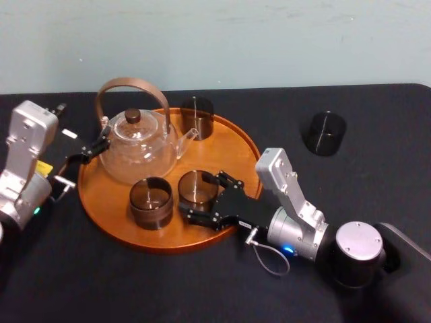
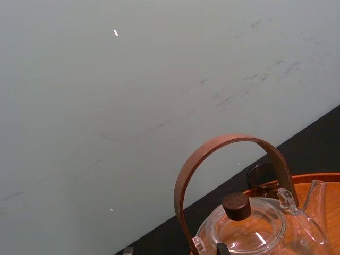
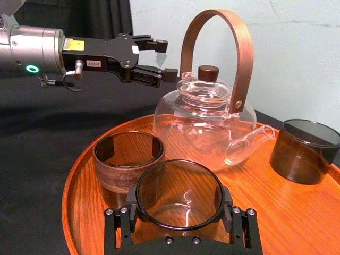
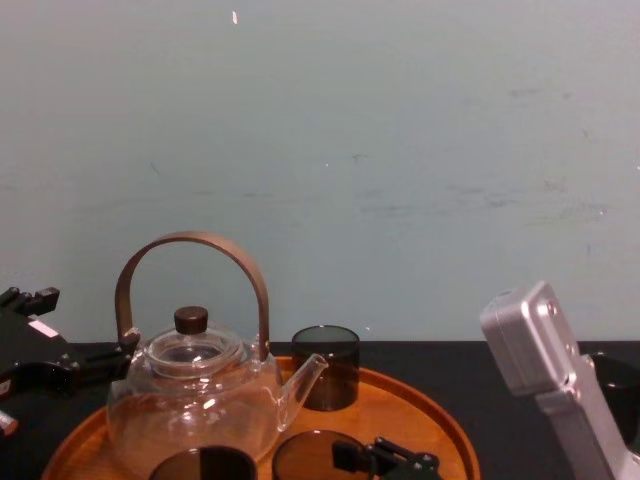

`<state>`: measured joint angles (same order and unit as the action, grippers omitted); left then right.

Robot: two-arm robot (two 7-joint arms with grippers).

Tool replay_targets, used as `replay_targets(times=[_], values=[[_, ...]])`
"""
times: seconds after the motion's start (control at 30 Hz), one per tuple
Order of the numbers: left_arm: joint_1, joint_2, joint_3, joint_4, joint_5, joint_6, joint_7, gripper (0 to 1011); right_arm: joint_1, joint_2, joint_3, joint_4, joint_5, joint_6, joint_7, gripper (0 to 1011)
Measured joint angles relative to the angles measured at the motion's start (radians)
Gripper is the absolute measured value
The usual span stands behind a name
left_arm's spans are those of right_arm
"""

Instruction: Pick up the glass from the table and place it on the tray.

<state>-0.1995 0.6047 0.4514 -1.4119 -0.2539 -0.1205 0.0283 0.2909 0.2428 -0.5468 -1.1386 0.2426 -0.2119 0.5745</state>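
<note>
Right gripper (image 1: 203, 197) around glass (image 1: 196, 184) — on tray (image 1: 227, 147)

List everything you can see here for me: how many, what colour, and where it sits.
table: one, matte black, under everything.
tray: one, round, orange-brown wood, on the table, left of centre.
teapot: one, clear glass, brown arched handle, dark knob, on the tray's back left.
glasses on the tray: three, smoky dark: far glass by the spout, front left glass, front right glass.
glass on the table: one, dark, right of the tray, apart from it.
wall: pale green, behind the table.
left hand: black, open, beside the teapot's handle.
right hand: black, around the front right glass.
</note>
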Motion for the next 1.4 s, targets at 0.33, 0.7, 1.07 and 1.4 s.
replay_targets(times=[0.33,0.7,1.07,1.4], values=[[0.000,0.000,0.000,0.000,0.000,0.000,0.000,1009,0.009,-0.007,-0.002,0.022,0.004,0.001,0.004,904],[0.000,0.000,0.000,0.000,0.000,0.000,0.000,1010,0.022,-0.012,-0.007,0.040,0.020,0.024,0.022,904],[0.000,0.000,0.000,0.000,0.000,0.000,0.000,1010,0.026,-0.011,-0.012,0.041,0.022,0.034,0.024,905],[0.000,0.000,0.000,0.000,0.000,0.000,0.000,1010,0.024,-0.009,-0.016,0.044,0.016,0.043,0.024,997]])
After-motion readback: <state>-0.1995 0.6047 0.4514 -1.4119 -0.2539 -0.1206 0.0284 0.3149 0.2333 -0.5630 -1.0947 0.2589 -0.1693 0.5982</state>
